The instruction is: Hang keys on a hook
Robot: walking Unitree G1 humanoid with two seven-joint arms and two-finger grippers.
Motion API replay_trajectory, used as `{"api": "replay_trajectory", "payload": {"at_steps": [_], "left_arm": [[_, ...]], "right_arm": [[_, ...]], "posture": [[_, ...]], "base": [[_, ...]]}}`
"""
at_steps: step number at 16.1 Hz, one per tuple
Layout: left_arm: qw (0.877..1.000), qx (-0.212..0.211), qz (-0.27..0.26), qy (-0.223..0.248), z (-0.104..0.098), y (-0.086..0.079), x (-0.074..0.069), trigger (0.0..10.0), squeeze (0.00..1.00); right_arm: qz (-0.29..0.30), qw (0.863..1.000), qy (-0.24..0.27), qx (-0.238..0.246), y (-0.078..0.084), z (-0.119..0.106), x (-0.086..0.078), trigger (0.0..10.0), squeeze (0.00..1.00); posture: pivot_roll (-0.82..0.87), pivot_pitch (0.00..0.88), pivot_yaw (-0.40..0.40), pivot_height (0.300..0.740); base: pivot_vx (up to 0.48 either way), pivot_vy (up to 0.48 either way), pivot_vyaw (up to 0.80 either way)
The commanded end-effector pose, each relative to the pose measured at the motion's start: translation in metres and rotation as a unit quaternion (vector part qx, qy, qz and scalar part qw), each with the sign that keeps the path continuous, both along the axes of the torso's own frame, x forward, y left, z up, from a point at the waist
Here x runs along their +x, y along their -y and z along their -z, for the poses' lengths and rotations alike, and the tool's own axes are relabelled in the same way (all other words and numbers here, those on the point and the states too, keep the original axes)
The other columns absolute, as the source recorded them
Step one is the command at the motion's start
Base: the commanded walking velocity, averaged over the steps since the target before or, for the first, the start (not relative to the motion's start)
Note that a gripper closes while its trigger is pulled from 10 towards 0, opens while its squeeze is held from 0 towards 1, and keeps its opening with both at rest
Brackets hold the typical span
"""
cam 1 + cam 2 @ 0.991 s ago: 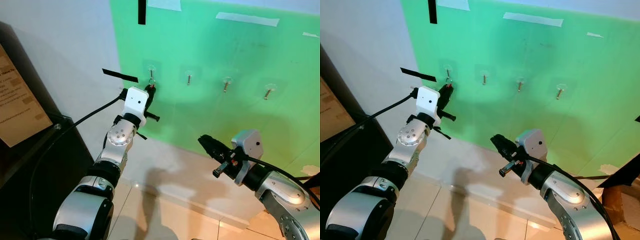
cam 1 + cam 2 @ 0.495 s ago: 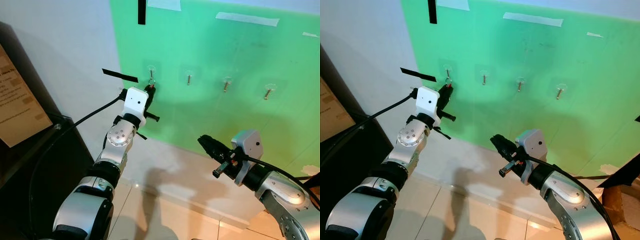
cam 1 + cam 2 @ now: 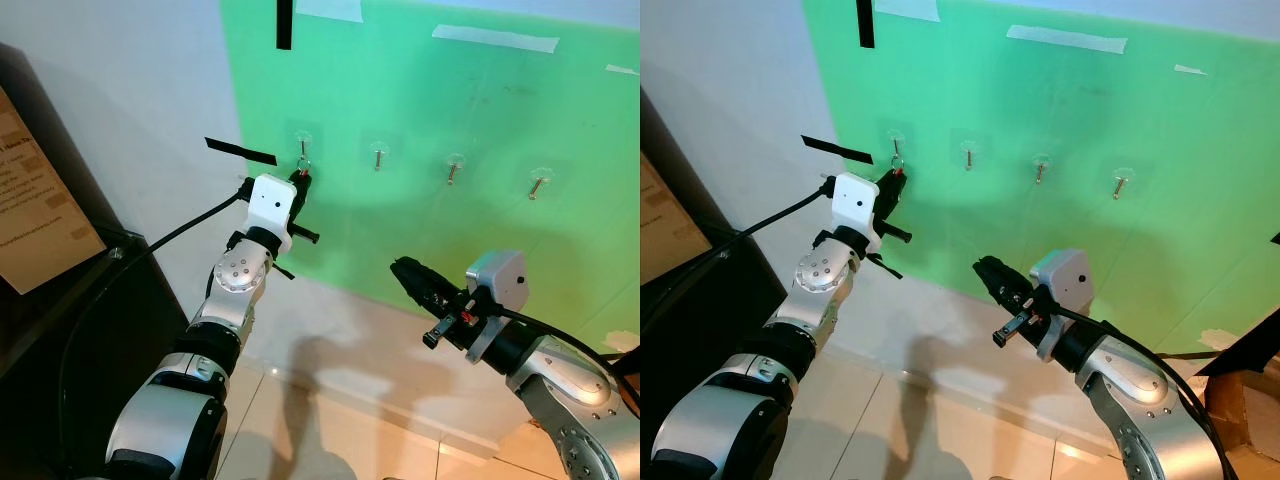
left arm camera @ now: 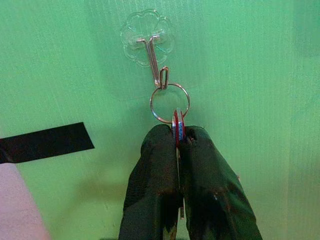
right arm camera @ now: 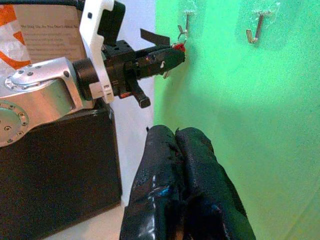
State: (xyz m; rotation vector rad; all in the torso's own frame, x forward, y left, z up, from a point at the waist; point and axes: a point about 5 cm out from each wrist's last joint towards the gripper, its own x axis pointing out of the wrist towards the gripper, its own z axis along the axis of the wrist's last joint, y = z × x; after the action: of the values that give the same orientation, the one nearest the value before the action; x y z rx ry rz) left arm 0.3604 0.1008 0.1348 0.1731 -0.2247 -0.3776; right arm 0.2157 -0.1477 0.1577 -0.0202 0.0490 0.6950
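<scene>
Now left pincer (image 4: 178, 142) pinches keys (image 4: 177, 127) at one of four hooks (image 4: 156, 70).

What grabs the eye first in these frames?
The bright green board on the wall, with a row of four small hooks. At the leftmost hook, the left gripper is shut on the keys, whose ring already hangs on the hook. The right gripper hovers lower, to the right, fingers together and holding nothing.

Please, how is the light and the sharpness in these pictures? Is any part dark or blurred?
Left eye view: even light, sharp, soft arm shadows on the green board. Left wrist view: bright, key ring on the hook sharp. Right wrist view: right end effector near and slightly soft.
</scene>
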Motion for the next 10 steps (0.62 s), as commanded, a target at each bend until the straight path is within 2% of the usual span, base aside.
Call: {"api": "replay_trajectory", "payload": {"at_steps": [1, 6, 10], "left_arm": [[1.0, 0.005, 0.007, -0.023, 0.007, 0.002, -0.001, 10.0, 1.0], [1.0, -0.01, 0.019, -0.023, 0.007, -0.001, -0.003, 10.0, 1.0], [0.999, -0.01, 0.018, -0.04, 0.018, -0.012, -0.011, 10.0, 1.0]], "right_arm": [[0.004, 1.0, -0.006, 0.009, 0.003, -0.002, 0.001, 10.0, 0.0], [0.018, 1.0, -0.016, 0.005, 0.005, 0.0, 0.002, 10.0, 0.0], [0.048, 0.999, -0.02, 0.007, 0.008, 0.005, 0.004, 10.0, 0.0]], "posture": [[-0.2, 0.0, 0.043, 0.74], [-0.19, 0.0, 0.043, 0.74], [-0.18, 0.0, 0.056, 0.74]], "base": [[0.0, 0.0, 0.0], [0.0, 0.0, 0.0], [0.0, 0.0, 0.0]]}}
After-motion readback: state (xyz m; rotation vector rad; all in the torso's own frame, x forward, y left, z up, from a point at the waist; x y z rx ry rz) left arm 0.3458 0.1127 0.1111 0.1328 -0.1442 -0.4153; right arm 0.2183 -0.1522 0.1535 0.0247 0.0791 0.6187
